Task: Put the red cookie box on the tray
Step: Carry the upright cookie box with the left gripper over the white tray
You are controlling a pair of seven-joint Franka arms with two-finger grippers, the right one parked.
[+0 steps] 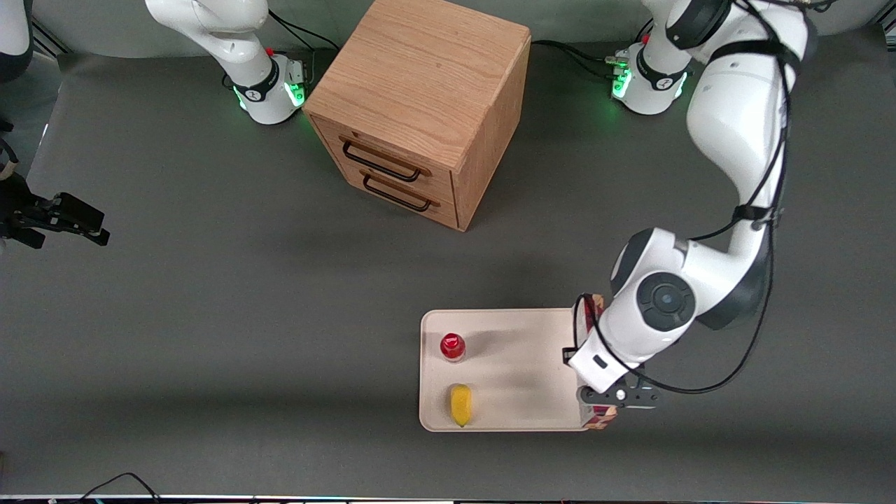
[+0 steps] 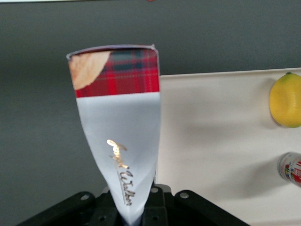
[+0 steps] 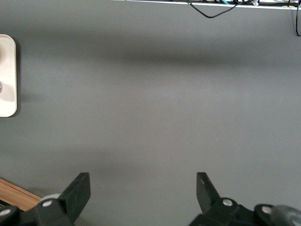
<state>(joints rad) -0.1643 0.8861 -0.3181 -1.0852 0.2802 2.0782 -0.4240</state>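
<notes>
Gripping red cookie box (image 2: 120, 141), gripper (image 1: 595, 364) jaws closed; long axis along tray (image 1: 518, 406) short edge.

A dark grey matte table surface (image 1: 210, 315) fills nearly the whole front view. A wooden drawer cabinet (image 1: 420, 91) stands in the upper centre of the frame, turned at an angle to the table edges. Its front carries two drawers, one above the other, each with a dark bar handle: upper handle (image 1: 381, 159), lower handle (image 1: 395, 194). The oak-coloured top shows clear grain. Lighting is even and diffuse; the cabinet casts a soft shadow onto the surface beside it. A lighter grey strip runs along the top edge of the frame. A black cable (image 1: 119, 483) loops in at the bottom edge.
</notes>
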